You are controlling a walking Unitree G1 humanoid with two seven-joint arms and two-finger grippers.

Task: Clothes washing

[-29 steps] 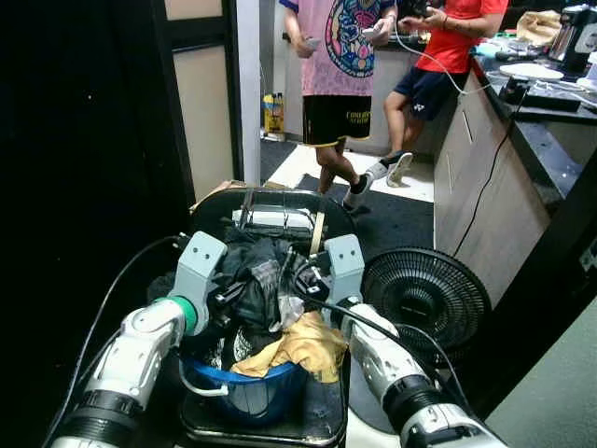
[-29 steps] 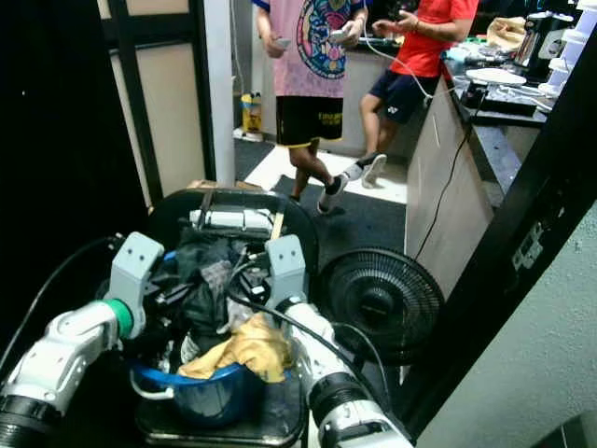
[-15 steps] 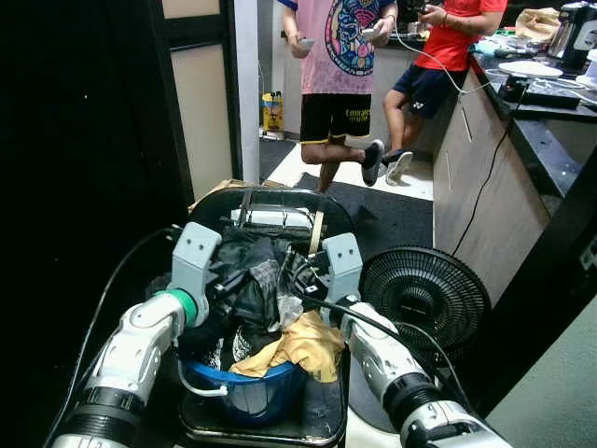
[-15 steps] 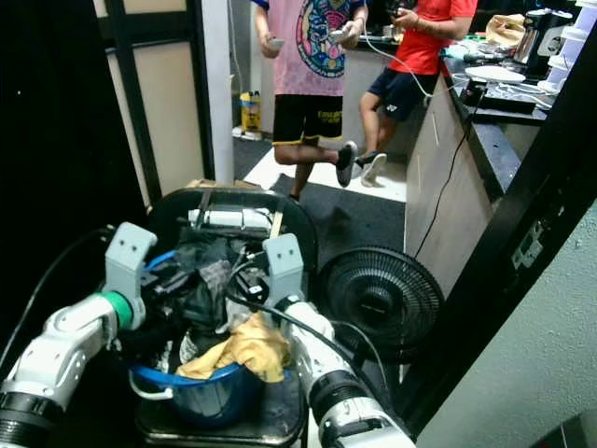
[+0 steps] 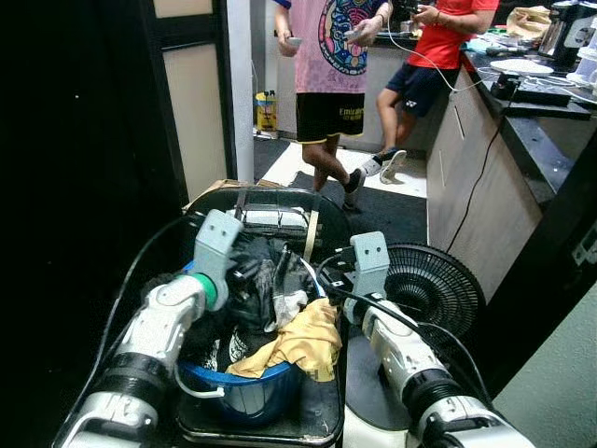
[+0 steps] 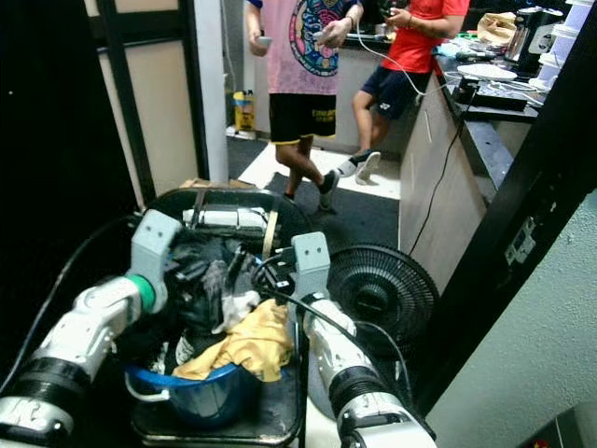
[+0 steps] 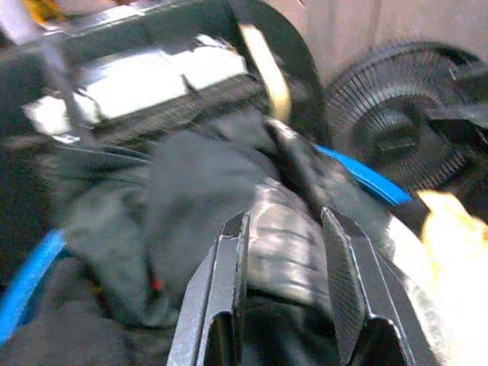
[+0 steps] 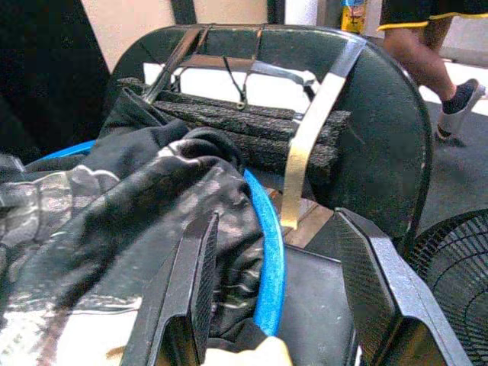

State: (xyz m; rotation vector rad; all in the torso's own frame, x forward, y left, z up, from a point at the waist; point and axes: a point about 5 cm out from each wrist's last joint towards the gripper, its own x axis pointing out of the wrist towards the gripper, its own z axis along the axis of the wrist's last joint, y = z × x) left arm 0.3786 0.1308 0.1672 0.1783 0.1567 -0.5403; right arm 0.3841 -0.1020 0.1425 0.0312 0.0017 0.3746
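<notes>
Blue plastic first: the blue basin [image 5: 244, 387] sits on a dark chair [image 8: 385, 145] right under the robot's chest, heaped with clothes. On top is a dark, grey-patterned garment [image 5: 252, 280], and a yellow garment [image 5: 298, 341] spills over the rim on the robot's right side.

The left gripper [image 7: 284, 293] is the nearer one, and it is right over the pile. Its two black fingers [image 7: 221, 297] stand a modest gap apart with the patterned fabric beyond their tips. The pads do not pinch the cloth; whether they straddle it at all, I cannot tell.

The right gripper [image 8: 278, 286] comes in from the other side, fingers spread wide and holding nothing. The basin's blue rim and the garment's edge lie just ahead of it and slightly to its left.

So the pile lies between the two grippers, running from the chair back towards the robot. Lifting it looks like a job for both sides squeezing inward.

What crowds the move: the chair back with its straps rises just behind the basin, and a black floor fan [image 5: 434, 285] stands close by the right arm. A cable runs along that arm. Further off, two people [image 5: 345, 56] stand by a counter [image 5: 550, 112], well apart from the work.
</notes>
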